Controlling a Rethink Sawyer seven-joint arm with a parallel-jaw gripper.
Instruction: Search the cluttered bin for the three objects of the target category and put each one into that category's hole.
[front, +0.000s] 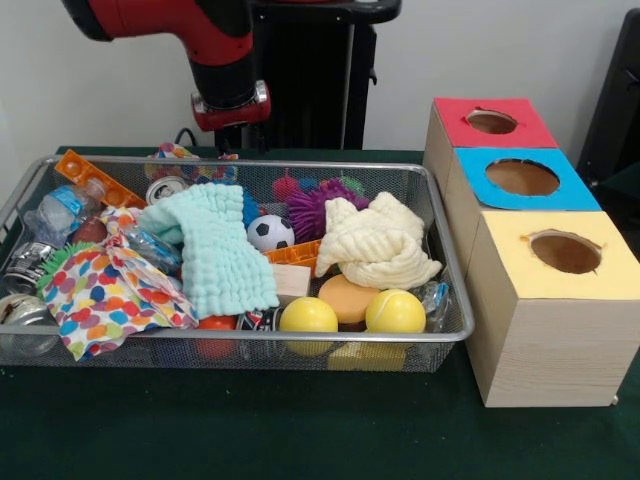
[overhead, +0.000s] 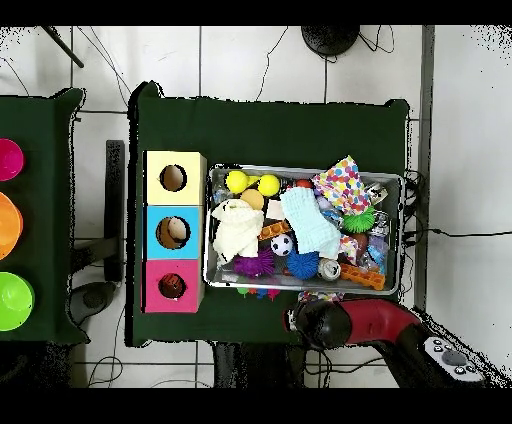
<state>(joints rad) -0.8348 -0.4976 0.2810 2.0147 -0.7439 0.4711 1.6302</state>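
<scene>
The bin (front: 250, 338), a shallow silver wire-mesh tray, sits on the green table and is full of clutter. It holds two yellow balls (front: 308, 315), a small soccer ball (front: 270, 233), an orange disc (front: 348, 297), a purple spiky ball (front: 310, 212), a cream cloth (front: 378, 243), a mint cloth (front: 215, 245) and a polka-dot cloth (front: 100, 290). Beside it stand three boxes, each with a hole on top: red (front: 492, 121), blue (front: 522, 177) and yellow (front: 565, 252). My gripper (front: 230, 118) hangs behind the bin's far rim, above the table, touching nothing; its state is hidden.
An orange bar (front: 95, 180), cans (front: 25, 262) and a plastic bottle (front: 60, 212) lie at the bin's left end. In the overhead view, coloured bowls (overhead: 12, 230) stand on a second table, and the arm (overhead: 345, 322) lies by the bin's robot-side edge.
</scene>
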